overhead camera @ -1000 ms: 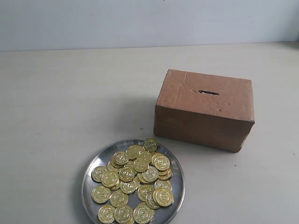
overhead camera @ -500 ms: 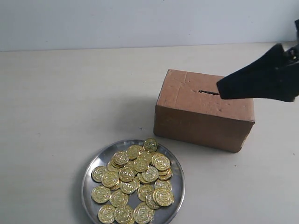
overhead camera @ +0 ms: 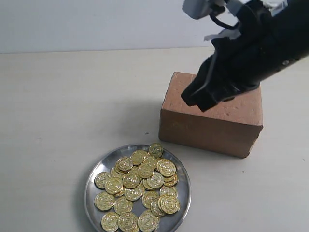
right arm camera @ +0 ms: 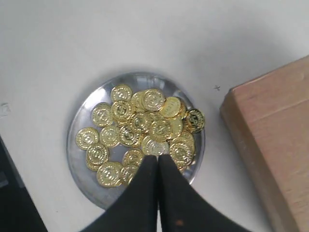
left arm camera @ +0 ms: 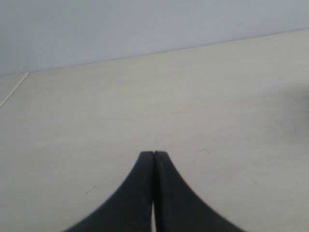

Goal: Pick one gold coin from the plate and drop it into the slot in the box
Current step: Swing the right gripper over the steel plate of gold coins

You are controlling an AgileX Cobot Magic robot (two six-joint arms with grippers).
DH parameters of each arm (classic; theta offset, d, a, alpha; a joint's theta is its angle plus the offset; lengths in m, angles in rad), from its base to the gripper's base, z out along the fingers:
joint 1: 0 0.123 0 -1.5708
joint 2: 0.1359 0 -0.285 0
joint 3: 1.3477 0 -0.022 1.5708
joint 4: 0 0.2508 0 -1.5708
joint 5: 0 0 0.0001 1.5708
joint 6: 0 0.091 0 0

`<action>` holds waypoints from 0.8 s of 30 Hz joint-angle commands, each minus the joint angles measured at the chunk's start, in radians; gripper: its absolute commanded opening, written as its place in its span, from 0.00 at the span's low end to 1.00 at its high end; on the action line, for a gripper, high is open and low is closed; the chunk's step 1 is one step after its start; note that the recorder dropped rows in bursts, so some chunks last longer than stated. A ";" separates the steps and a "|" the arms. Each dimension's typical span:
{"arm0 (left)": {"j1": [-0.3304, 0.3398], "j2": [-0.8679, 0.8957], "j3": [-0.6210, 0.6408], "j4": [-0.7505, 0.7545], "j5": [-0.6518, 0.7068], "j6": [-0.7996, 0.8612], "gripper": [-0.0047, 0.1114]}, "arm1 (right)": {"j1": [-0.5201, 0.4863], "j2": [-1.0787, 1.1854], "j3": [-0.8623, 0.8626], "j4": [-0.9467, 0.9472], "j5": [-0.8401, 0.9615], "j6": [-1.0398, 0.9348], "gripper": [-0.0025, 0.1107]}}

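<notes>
A silver plate [overhead camera: 95, 167] [right arm camera: 79, 166] at the front of the table holds several gold coins [overhead camera: 140, 186] [right arm camera: 145, 124]. Behind it to the right stands the brown cardboard box [overhead camera: 212, 124] [right arm camera: 273, 140]. Its slot is hidden behind my right arm. My right gripper [overhead camera: 199, 99] [right arm camera: 157, 157] hangs high over the box's top, shut with nothing between its fingers, tips pointing toward the plate. My left gripper [left arm camera: 154, 153] is shut and empty above bare table; it is out of the exterior view.
The pale table [overhead camera: 72, 96] runs back to a light wall [overhead camera: 96, 24]. A dark object [right arm camera: 12, 193] shows at one edge of the right wrist view.
My right arm has swung in from the right edge and now stands over the box, covering the slot. Plate, coins and box have not moved.
</notes>
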 commanded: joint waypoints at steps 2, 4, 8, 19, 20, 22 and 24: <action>-0.002 -0.004 0.004 0.003 -0.009 -0.004 0.04 | 0.105 0.083 -0.190 -0.374 0.174 0.296 0.02; -0.002 -0.004 0.004 0.003 -0.009 -0.004 0.04 | 0.127 0.120 -0.230 -0.392 0.222 0.333 0.02; -0.002 -0.004 0.004 0.003 -0.009 -0.004 0.04 | 0.127 0.130 -0.231 -0.235 0.122 0.331 0.02; -0.002 -0.004 0.004 0.003 -0.007 -0.004 0.04 | 0.144 0.169 -0.231 -0.101 0.084 0.125 0.02; -0.002 -0.004 0.004 0.003 -0.007 -0.004 0.04 | 0.159 0.186 -0.231 -0.123 0.101 0.119 0.02; -0.002 -0.004 0.004 0.003 -0.007 -0.004 0.04 | 0.222 0.237 -0.231 -0.230 0.111 0.119 0.02; -0.002 -0.004 0.004 0.003 -0.007 -0.004 0.04 | 0.275 0.266 -0.220 -0.294 0.089 0.119 0.02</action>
